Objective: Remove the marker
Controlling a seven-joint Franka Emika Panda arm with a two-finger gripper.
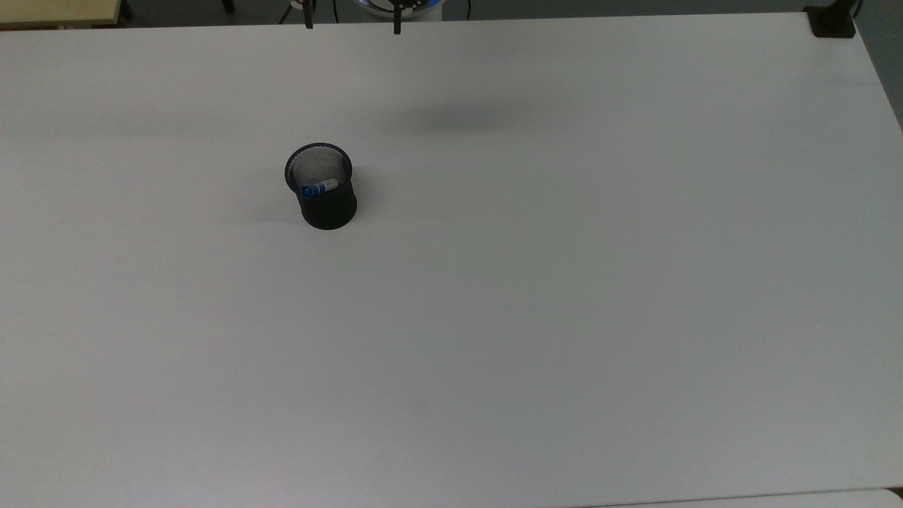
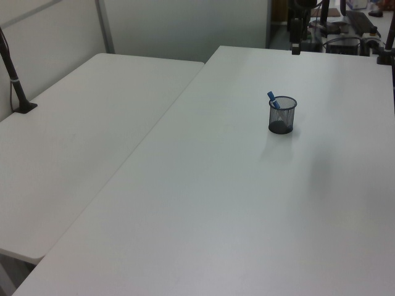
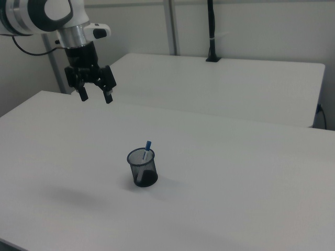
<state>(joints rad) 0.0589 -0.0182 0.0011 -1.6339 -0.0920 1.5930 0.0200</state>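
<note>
A black mesh cup [image 1: 329, 209] stands upright on the white table [image 1: 564, 296], left of centre in the top view. The marker [image 1: 318, 188], white-grey with a blue cap, leans inside the cup with its cap up. In the left view the blue cap of the marker [image 2: 271, 98] pokes above the rim of the cup [image 2: 282, 118]. In the right view the marker [image 3: 148, 146] rises just above the cup [image 3: 142, 171]. My gripper [image 3: 96, 98] hangs open and holds nothing, high above the table, well behind the cup and toward the right view's left. Its two fingertips [image 1: 308, 24] reach in at the top view's top edge.
A second white table [image 2: 80, 129] adjoins this one along a seam. A black post [image 3: 211, 31] is clamped to its far edge. Another black clamp [image 1: 832, 21] sits at the top view's top right corner. A soft shadow [image 1: 458, 116] lies beyond the cup.
</note>
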